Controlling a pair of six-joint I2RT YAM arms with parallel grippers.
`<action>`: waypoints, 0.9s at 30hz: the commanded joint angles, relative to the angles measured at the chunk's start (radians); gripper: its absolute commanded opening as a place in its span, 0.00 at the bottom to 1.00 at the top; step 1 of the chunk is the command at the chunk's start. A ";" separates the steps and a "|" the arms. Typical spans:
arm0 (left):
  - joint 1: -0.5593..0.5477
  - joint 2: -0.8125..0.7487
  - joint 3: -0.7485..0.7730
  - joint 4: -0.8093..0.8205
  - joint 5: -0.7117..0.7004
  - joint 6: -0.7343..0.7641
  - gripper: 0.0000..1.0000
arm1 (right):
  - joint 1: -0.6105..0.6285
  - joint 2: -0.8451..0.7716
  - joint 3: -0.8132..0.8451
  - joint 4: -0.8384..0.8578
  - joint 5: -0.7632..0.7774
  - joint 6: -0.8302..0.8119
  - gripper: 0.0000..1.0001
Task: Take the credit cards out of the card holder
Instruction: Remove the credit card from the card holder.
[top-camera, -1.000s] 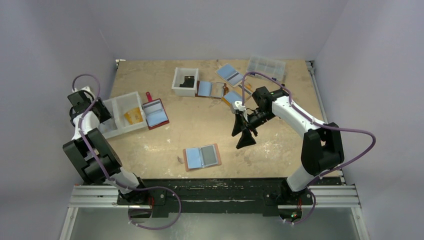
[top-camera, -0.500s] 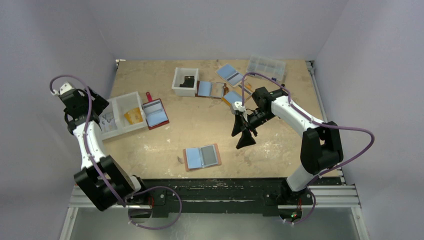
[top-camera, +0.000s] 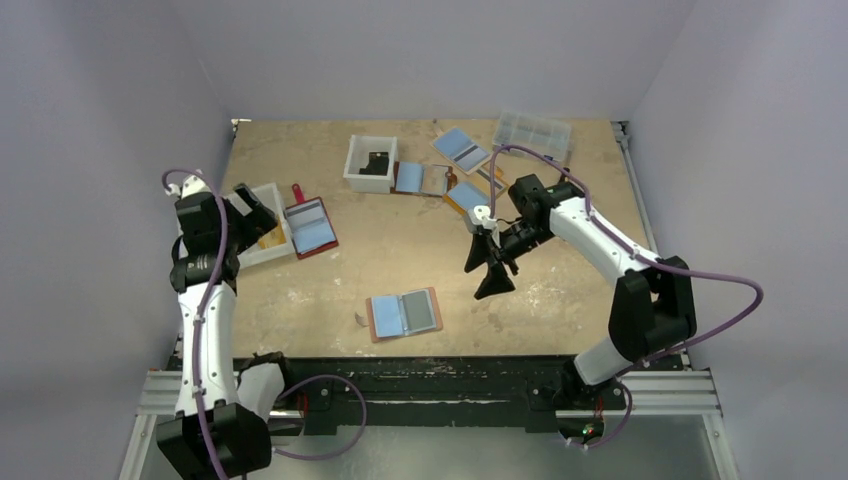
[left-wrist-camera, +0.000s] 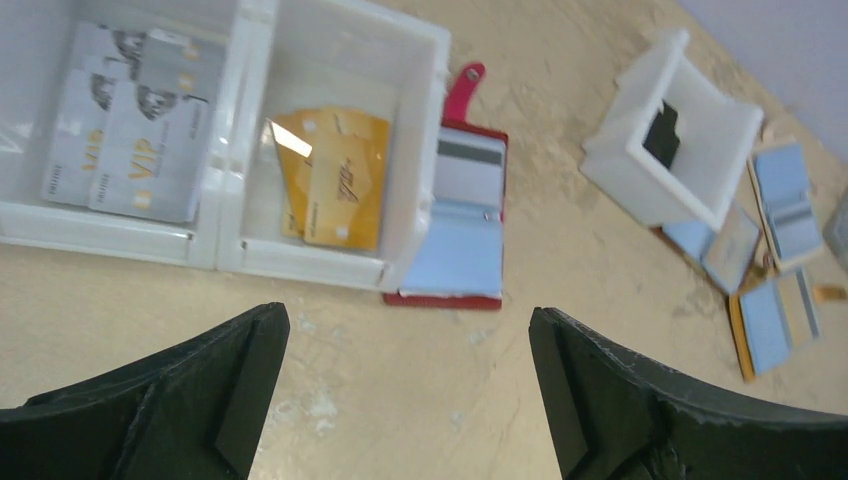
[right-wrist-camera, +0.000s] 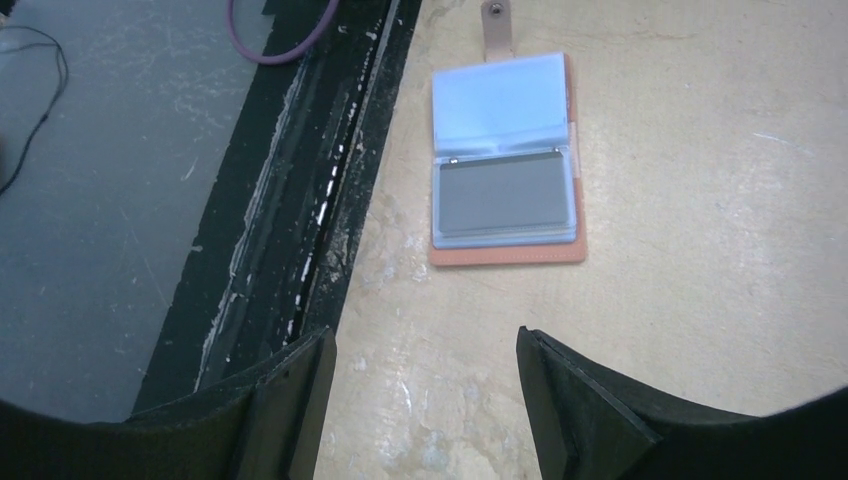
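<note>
The card holder (top-camera: 404, 314) lies open and flat near the table's front edge, tan-brown with a strap tab at its left. An empty light blue sleeve (top-camera: 385, 317) fills its left half and a dark grey credit card its right. The right wrist view shows the same card holder (right-wrist-camera: 570, 258), with the blue sleeve empty and the grey card (right-wrist-camera: 503, 192) in its pocket. My right gripper (top-camera: 487, 268) hangs open just right of the holder, touching nothing. My left gripper (top-camera: 255, 210) is wide open over the white tray at the far left, empty.
A white two-part tray (left-wrist-camera: 228, 150) holds silver cards (left-wrist-camera: 130, 120) and gold cards (left-wrist-camera: 335, 180). A dark red wallet (left-wrist-camera: 455, 235) lies open against it. A small white box (top-camera: 371, 163), several orange wallets (top-camera: 460, 148) and a clear case (top-camera: 532, 133) sit at the back.
My left arm has swung in from the left wall to the tray and its jaws have opened wide. The right arm has shifted only slightly.
</note>
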 joint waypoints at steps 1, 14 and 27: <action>-0.063 -0.046 0.033 -0.082 0.107 0.050 0.99 | -0.002 -0.070 0.019 0.035 0.033 0.027 0.75; -0.185 -0.099 -0.022 -0.102 0.451 -0.093 0.99 | -0.002 -0.186 0.071 0.066 0.099 0.143 0.76; -0.288 -0.218 -0.142 -0.155 0.615 -0.147 0.99 | -0.002 -0.268 0.013 0.101 0.147 0.215 0.77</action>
